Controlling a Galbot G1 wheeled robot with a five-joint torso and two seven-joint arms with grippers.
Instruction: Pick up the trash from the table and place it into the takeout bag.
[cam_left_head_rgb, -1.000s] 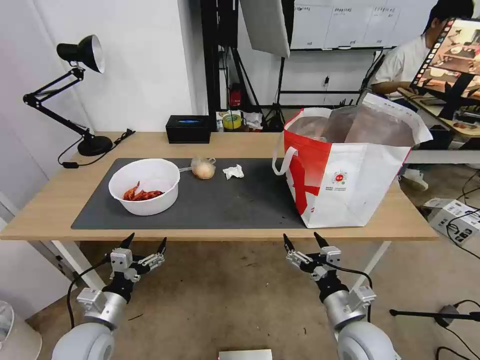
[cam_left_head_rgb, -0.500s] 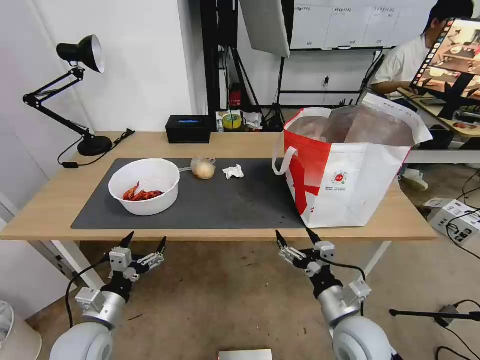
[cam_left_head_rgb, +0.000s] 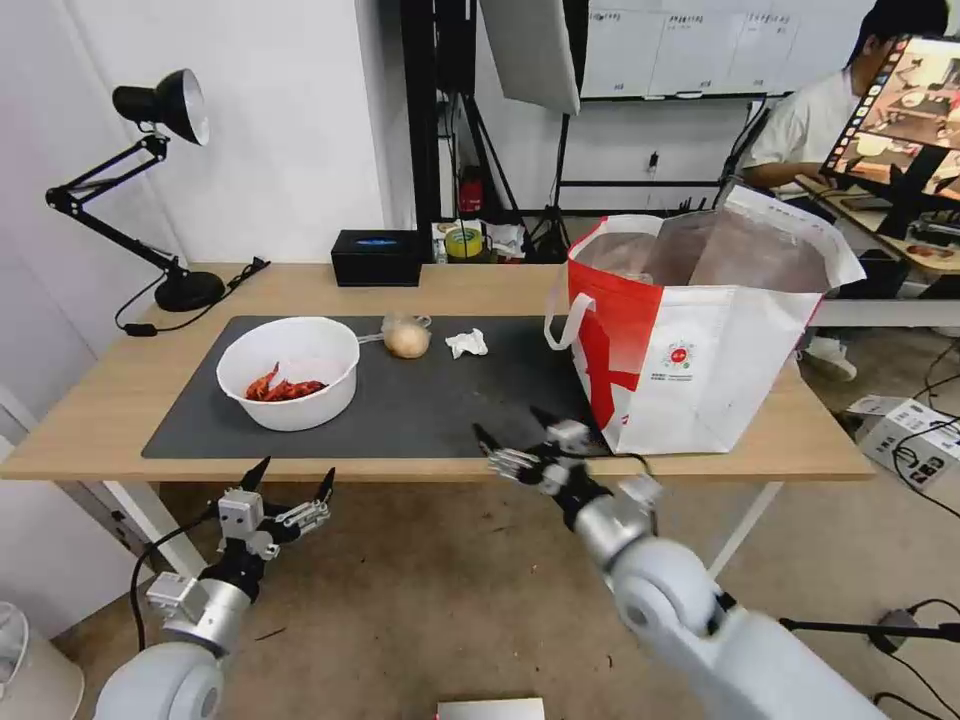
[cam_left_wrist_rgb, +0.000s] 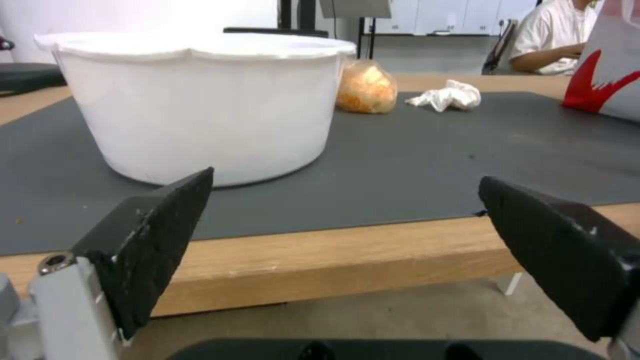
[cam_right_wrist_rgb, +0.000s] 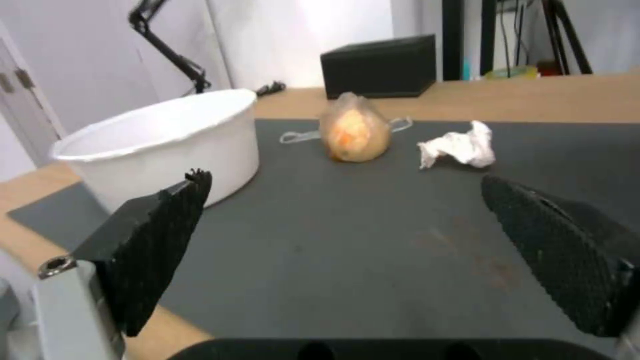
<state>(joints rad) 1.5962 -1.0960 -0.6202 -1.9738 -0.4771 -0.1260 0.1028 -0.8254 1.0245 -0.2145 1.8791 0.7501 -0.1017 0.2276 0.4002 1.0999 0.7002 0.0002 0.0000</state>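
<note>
Trouble waits if my spread right end effector (cam_left_head_rgb: 518, 427), low over the worktop (cam_left_head_rgb: 470, 285) edge, clips the bowl (cam_left_head_rgb: 289, 371) or scatters the tissue (cam_left_head_rgb: 466, 344); my left end effector (cam_left_head_rgb: 290, 479) hangs spread below.

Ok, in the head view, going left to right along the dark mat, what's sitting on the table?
White bowl with crayfish shells → small clear bag with a beige lump → crumpled white tissue → white-and-red takeout bag.

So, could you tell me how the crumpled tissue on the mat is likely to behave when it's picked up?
The crumpled tissue looks loosely wadded, so it is probably very light and would squash between the fingers. Lying flat on the mat, it seems unlikely to roll, though a nudge may slide it.
</note>
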